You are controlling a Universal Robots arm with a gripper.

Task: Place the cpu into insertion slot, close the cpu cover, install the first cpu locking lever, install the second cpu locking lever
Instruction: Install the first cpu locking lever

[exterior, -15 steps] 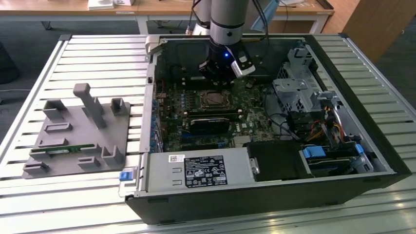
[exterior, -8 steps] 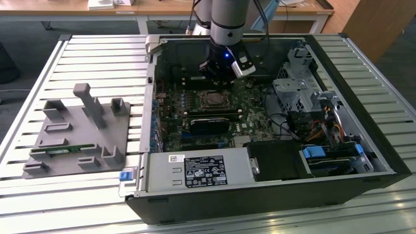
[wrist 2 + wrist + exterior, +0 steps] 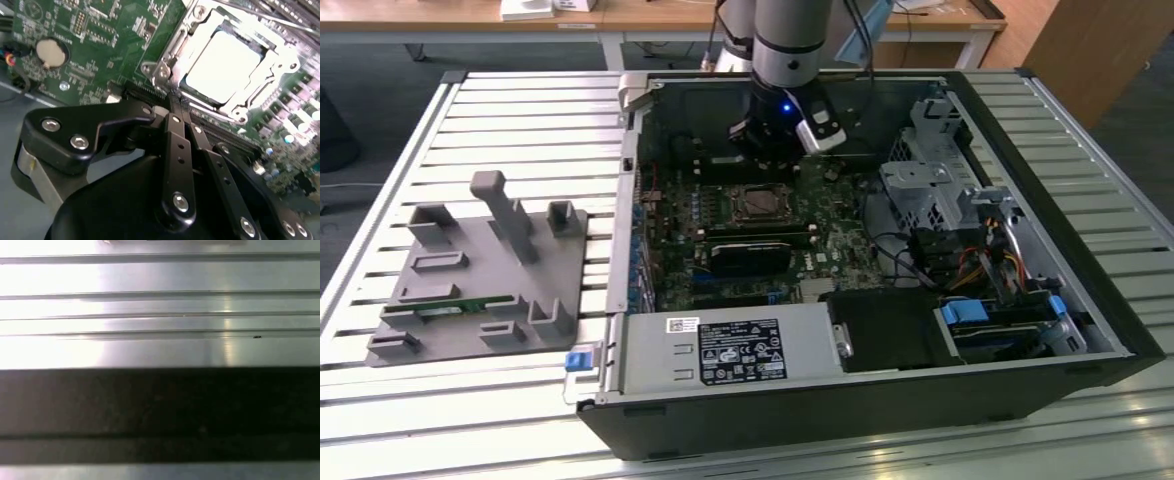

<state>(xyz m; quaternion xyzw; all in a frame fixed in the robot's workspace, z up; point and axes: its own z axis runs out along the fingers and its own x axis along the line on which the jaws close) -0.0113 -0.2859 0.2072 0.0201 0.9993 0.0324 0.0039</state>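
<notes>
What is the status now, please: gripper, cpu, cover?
Gripper shut, empty, tips beside the socket corner. Cpu seated in the insertion slot. Cpu cover down over it. Nothing in the way.

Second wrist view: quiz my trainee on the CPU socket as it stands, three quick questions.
1. True or false: the silvery square cpu lies in the silver-rimmed insertion slot.
2. The thin silver windowed cpu cover is: A) down around the chip; B) standing upright; C) off the board.
3. Fill in: the black gripper has its fingertips ___.
Key: 1 true; 2 A; 3 shut.
</notes>
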